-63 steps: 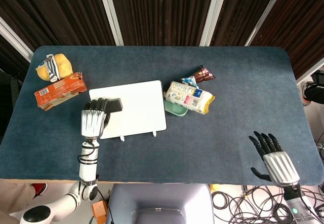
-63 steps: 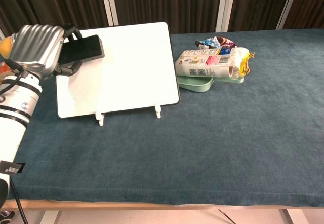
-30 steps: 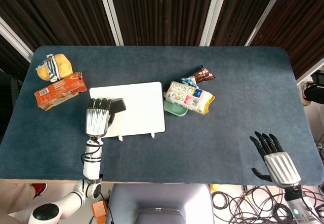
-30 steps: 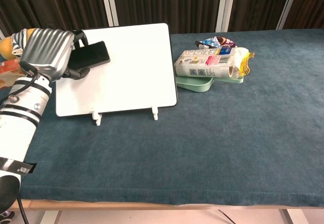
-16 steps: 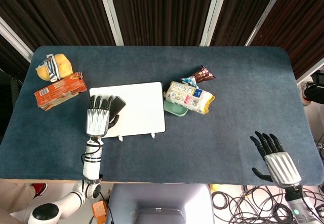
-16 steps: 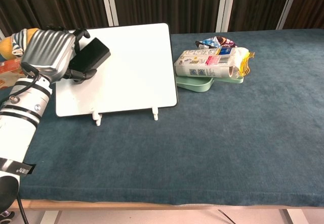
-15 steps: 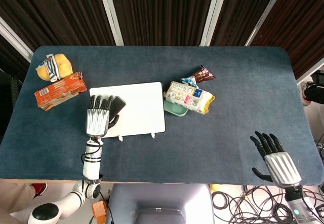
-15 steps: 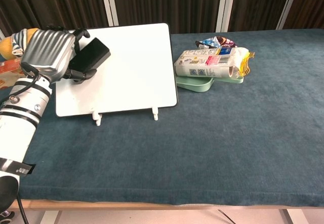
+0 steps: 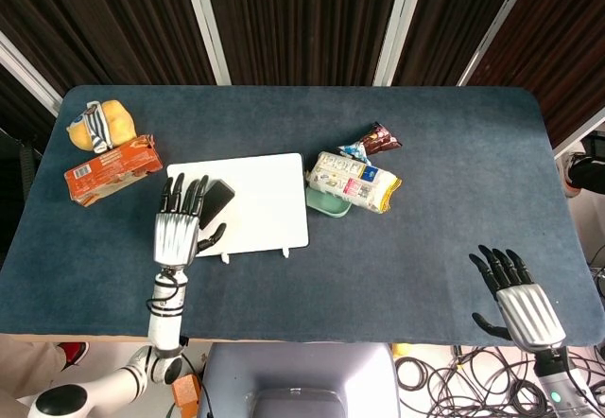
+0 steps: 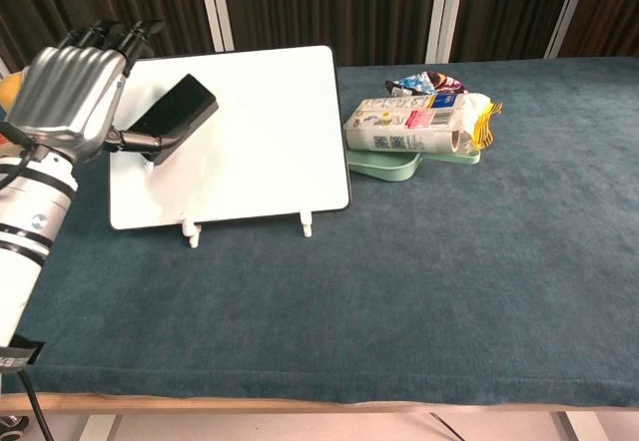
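A white board (image 9: 260, 205) on small feet lies left of the table's middle, also seen in the chest view (image 10: 250, 142). A flat black block (image 9: 216, 198) lies slanted on the board's left part (image 10: 178, 112). My left hand (image 9: 177, 231) is at the board's left edge with its fingers stretched out and apart; in the chest view the left hand (image 10: 65, 97) has its thumb close to the block's lower end, and I cannot tell whether they touch. My right hand (image 9: 522, 306) hovers with fingers spread by the table's front right corner, holding nothing.
A white snack packet (image 9: 354, 181) lies across a pale green dish (image 9: 326, 203) right of the board, with a dark wrapper (image 9: 375, 140) behind. An orange box (image 9: 112, 169) and a yellow bag (image 9: 97, 123) sit at the back left.
My left hand has let go of the black block, straightened its fingers and moved only slightly to the left. The block now lies slanted on the board. The right hand is still.
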Robot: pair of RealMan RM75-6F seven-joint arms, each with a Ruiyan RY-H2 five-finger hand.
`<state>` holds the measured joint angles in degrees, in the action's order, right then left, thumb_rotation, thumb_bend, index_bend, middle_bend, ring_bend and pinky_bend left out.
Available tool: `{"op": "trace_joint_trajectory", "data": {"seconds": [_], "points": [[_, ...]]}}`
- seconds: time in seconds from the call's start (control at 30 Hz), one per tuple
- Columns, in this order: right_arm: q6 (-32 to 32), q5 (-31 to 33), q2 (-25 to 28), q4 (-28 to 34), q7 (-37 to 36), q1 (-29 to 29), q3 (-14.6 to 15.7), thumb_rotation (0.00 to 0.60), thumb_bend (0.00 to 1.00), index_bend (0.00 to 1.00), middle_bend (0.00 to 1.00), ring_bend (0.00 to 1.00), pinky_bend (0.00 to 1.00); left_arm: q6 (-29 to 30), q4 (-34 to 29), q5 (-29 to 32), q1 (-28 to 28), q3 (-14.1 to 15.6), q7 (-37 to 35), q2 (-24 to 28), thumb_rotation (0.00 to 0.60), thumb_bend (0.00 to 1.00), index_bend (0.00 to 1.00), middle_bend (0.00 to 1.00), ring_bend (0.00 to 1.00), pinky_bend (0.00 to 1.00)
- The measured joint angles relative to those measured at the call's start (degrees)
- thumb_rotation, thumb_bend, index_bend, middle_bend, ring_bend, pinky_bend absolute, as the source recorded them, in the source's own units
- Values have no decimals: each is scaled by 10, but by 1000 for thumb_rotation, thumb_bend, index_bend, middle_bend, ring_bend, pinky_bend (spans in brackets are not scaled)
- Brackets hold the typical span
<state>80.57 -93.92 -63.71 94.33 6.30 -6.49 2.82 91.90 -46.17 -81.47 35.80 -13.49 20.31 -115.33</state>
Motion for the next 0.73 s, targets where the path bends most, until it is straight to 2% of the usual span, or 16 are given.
{"op": "trace_joint_trajectory", "data": {"seconds": [0.07,0.17,0.2,0.27,0.3,0.43,0.5,0.57,0.73], "points": [[0,-2,-1,0,3,1,1,600,158,0,0,0,0,14,-60,-8,-20,15,8,31,401,196,48,156,23,143],[0,-1,-3,1,8,1,1,600,158,0,0,0,0,25,-180,-12,-59,49,24,103,563,205,1,75,0,76],[0,-1,-4,1,10,1,1,600,158,0,0,0,0,24,-236,-9,-74,65,31,139,588,209,0,63,0,52],[-3,1,-6,2,16,1,1,600,158,0,0,0,0,19,-325,0,-97,92,39,202,600,224,0,60,0,29],[-4,2,-7,3,19,1,0,600,158,0,0,0,0,16,-385,5,-113,111,42,250,600,231,0,59,0,27],[-7,9,-13,4,33,0,-3,600,158,0,0,0,0,18,-538,13,-164,159,23,405,600,249,0,51,0,10],[-10,14,-16,5,40,0,-5,600,159,0,0,0,0,24,-581,14,-189,173,0,459,600,258,0,44,0,2],[-13,20,-20,6,48,-1,-7,600,159,0,0,0,0,28,-596,14,-210,184,-22,483,600,258,0,40,0,1],[-19,26,-25,5,64,-2,-7,600,158,0,0,0,0,28,-542,7,-267,209,-94,493,600,258,0,39,0,0]]}}
